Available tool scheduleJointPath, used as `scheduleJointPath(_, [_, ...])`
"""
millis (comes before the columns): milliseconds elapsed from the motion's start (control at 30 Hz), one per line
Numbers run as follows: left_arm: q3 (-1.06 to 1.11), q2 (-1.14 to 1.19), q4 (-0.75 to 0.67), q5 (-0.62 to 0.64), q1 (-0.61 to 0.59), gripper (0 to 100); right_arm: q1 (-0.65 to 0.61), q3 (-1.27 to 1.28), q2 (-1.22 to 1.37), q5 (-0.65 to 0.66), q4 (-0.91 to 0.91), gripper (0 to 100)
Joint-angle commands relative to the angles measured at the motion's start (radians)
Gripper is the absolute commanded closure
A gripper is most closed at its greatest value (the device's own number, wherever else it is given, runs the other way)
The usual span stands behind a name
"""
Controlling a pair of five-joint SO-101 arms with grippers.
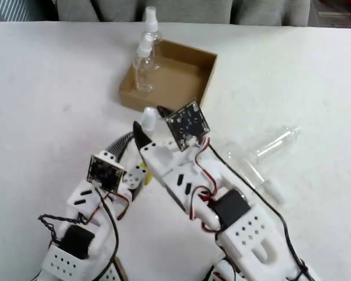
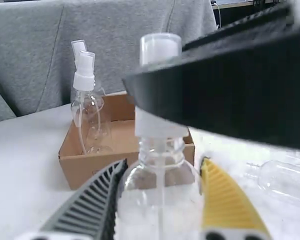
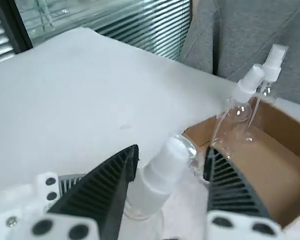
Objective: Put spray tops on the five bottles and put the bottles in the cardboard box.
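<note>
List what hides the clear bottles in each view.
High view: the loose bottles fade into the white table. Left wrist view: a dark finger of the right gripper crosses the held bottle. Right wrist view: the box shows through standing bottles.

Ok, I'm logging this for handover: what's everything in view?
cardboard box: one, brown, far middle of table.
capped bottles: two, clear, upright in the box.
held bottle: one, clear, in front of box.
spray top: one, white, on held bottle.
loose bottle: at least one, clear, lying right of arms.
loose top: one, white, beside loose bottle.
table: one, white.
left gripper: grey and yellow, shut on held bottle.
right gripper: black, open around spray top.
</note>
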Motion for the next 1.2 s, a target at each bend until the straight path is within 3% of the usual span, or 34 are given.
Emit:
scheduleJointPath(0, [-0.006, -0.002, -0.002, 0.011, -0.012, 95, 0.001, -0.014, -0.108, -0.005, -0.01, 81.5])
scheduleJointPath(267, [-0.005, -0.002, -0.002, 0.011, -0.015, 95, 0.147, -0.018, -0.346, -0.006, 0.117, 85.2])
scheduleJointPath(367, [0.009, -0.002, -0.002, 0.011, -0.01, 95, 0.226, -0.014, -0.334, -0.008, 0.166, 99.8])
scheduleJointPath(433, [0.011, -0.002, -0.002, 0.011, -0.008, 95, 0.266, -0.006, -0.302, -0.008, 0.182, 96.0])
scheduleJointPath(567, [0.011, -0.002, -0.002, 0.011, -0.008, 95, 0.306, -0.005, -0.191, -0.008, 0.15, 98.1])
scheduleJointPath(900, [0.011, -0.002, 0.005, 0.011, -0.007, 95, 0.3, -0.084, 0.122, -0.008, 0.036, 98.1])
scheduleJointPath(1167, [0.011, -0.002, 0.006, 0.011, -0.007, 95, 0.186, -0.215, 0.312, -0.008, 0.035, 98.1])
